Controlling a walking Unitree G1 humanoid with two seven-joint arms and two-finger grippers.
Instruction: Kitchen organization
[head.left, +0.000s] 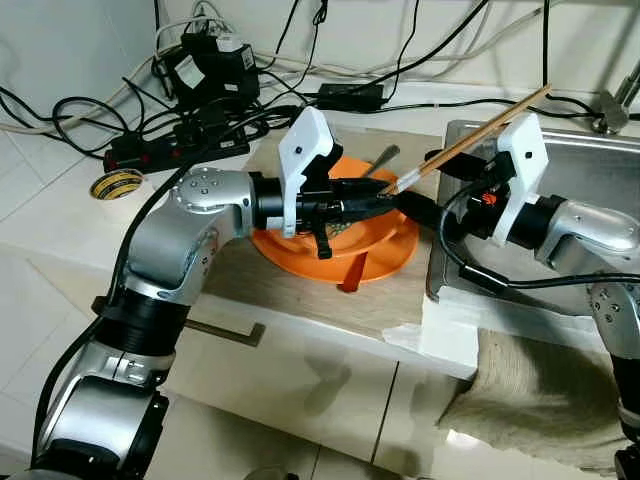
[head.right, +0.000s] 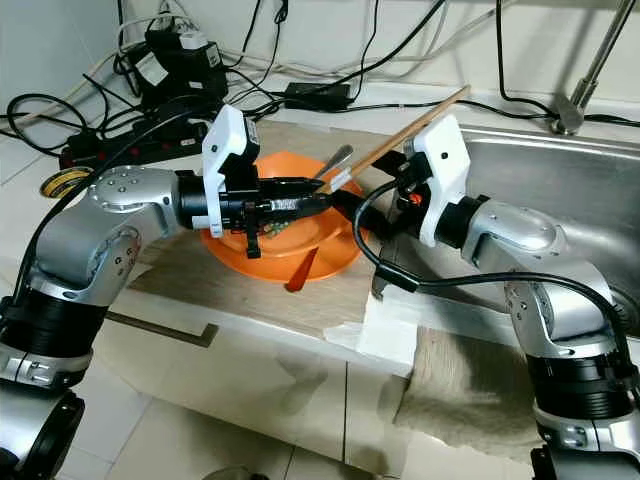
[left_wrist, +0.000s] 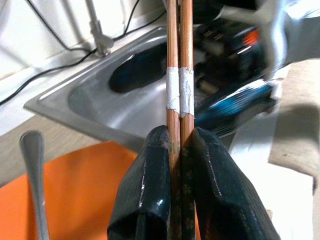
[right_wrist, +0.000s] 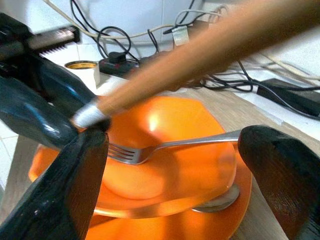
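Presently at an early-to-middle stage, by judgement: 2 chopsticks (head.left: 470, 140) lifted clear, nothing yet stowed. Left gripper (head.left: 385, 205) pressed tight on the lower ends of the pair, above the orange plate (head.left: 385, 262) on the counter mat (head.left: 300, 290). Confirmed in the left wrist view: both fingers (left_wrist: 150, 185) clamped on the sticks, sticks side by side and bound with white tape (left_wrist: 179, 96) just past the fingertips.

Right gripper (head.right: 345, 205) spread wide, close beside the left one at the plate's sink-side edge, holding nothing; fingers (right_wrist: 75, 185) well apart in the right wrist view, with the sticks passing above and between.

Still on the plate: fork (right_wrist: 170, 146) lying tines-down in the orange bowl (right_wrist: 165, 165), plus a spoon (head.left: 380, 160) head under the bowl's edge. Left to do, as judged: hand-over or placing of the sticks, then the remaining cutlery.

Long axis of the chopsticks: slanted, rising from the clamped ends up and away toward the back wall on the robot's right, free tips over the sink (head.left: 580, 150) rim.
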